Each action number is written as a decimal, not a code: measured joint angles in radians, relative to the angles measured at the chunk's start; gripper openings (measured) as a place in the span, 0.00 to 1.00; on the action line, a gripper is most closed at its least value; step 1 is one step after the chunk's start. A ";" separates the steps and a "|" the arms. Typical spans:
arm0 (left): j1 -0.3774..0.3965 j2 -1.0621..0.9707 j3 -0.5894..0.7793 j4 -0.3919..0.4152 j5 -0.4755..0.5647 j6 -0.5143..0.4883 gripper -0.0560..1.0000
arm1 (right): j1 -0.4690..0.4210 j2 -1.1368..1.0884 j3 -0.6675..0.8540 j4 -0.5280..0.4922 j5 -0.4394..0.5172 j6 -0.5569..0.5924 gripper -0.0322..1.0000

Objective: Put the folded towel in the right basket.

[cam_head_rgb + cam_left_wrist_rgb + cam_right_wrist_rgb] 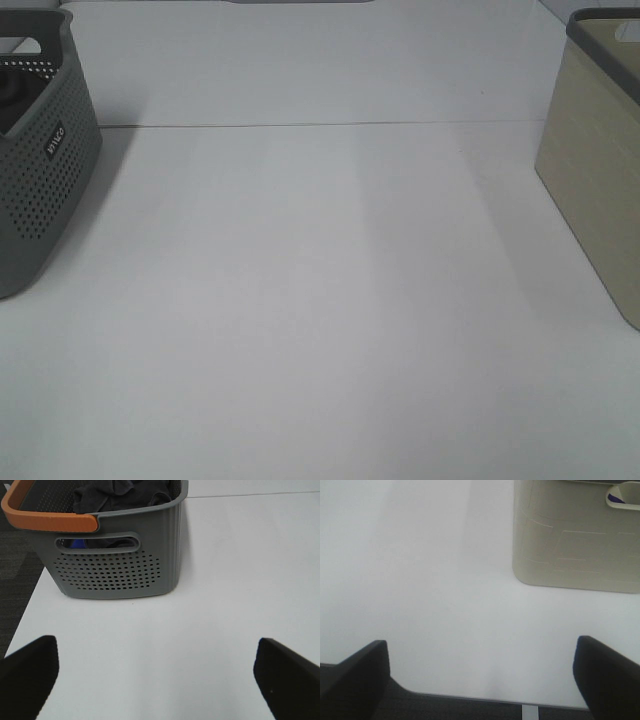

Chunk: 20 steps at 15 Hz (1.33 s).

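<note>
No folded towel lies on the white table (320,300). A crumpled dark grey cloth (120,492) fills the grey perforated basket (120,575), which stands at the left edge of the exterior high view (40,190). The beige right basket (595,190) stands at the right edge and also shows in the right wrist view (575,540). My left gripper (157,680) is open and empty, a short way back from the grey basket. My right gripper (480,680) is open and empty, back from the beige basket. Neither gripper shows in the exterior high view.
The grey basket has an orange handle (45,520) and something blue (76,543) behind its grip hole. Dark floor (15,555) lies beyond the table's left edge. The table's near edge (470,697) runs under my right gripper.
</note>
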 joint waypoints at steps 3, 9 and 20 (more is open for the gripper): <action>0.000 0.000 0.000 0.000 0.000 0.000 0.99 | 0.000 -0.002 0.009 0.003 -0.014 0.000 0.96; 0.000 0.000 0.000 0.000 0.000 0.000 0.99 | 0.000 -0.002 0.009 0.003 -0.020 0.000 0.96; 0.000 0.000 0.000 0.000 0.000 0.000 0.99 | -0.120 -0.022 0.009 0.009 -0.022 0.000 0.96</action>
